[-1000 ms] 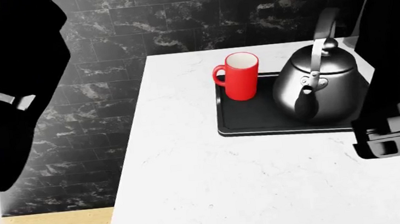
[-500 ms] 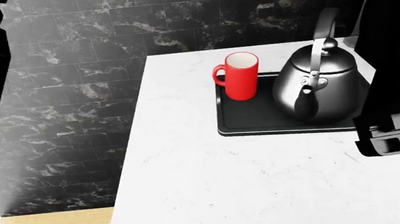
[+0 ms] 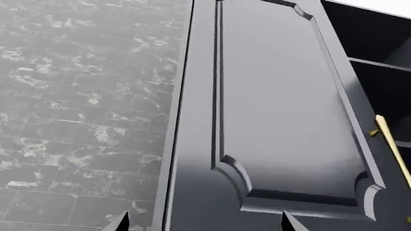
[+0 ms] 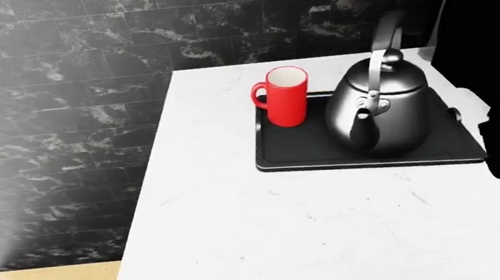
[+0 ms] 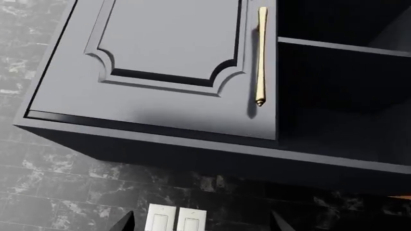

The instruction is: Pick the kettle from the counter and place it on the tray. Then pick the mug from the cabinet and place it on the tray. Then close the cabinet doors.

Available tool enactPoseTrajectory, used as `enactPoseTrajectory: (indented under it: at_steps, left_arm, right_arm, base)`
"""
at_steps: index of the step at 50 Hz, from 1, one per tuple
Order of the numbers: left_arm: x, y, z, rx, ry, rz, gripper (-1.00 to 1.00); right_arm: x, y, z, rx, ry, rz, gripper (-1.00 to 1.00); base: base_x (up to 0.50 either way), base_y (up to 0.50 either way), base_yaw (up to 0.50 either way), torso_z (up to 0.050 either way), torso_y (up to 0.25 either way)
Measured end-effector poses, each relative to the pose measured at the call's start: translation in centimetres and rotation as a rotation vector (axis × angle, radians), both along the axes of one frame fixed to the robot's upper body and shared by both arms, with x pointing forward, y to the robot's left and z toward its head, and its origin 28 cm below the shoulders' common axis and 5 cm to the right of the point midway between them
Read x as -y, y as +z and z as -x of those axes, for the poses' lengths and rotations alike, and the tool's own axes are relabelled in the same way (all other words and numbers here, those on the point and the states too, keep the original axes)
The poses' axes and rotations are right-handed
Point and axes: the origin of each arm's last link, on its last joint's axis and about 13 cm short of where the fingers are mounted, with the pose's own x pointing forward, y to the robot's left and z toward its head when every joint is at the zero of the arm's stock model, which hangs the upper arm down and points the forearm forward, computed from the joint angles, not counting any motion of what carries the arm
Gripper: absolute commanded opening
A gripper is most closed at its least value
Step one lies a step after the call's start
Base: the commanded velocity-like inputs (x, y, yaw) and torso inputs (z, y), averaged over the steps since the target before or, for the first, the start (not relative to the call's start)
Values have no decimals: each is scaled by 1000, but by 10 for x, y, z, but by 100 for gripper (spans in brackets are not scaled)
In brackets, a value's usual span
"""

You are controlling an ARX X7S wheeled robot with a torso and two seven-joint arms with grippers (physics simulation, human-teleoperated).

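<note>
Overhead, my two empty claws (image 3: 202,222) (image 5: 200,222) gaped before one cabinet door (image 5: 173,62); one mug (image 4: 283,96) and one kettle (image 4: 378,110) shared one tray (image 4: 297,152).

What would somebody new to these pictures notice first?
The bright red mug on the black tray, at its back left corner, beside the shiny kettle, all on the white counter. Up above, a dark cabinet door with a gold handle sits beside open shelves.

Mug (image 4: 284,96) left of kettle (image 4: 378,108), on tray (image 4: 299,154).
</note>
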Motion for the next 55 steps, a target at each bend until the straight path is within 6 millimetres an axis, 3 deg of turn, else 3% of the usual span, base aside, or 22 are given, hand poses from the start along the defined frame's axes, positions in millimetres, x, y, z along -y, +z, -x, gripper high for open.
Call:
enactPoseTrajectory:
  at_steps: [8,17,55]
  left_arm:
    - [-16,-40,25,5,17,70,100]
    - [-19,-61,43,-6,18,85,100]
    - [-20,-83,56,-53,3,108,100]
  right_arm:
    - [3,4,4,20,-12,-10,100]
    - [5,7,7,35,-23,-20,100]
    - [9,8,11,52,-36,-32,100]
  base:
    - [1,-500,0,0,0]
    - [1,-500,0,0,0]
    - [1,-500,0,0,0]
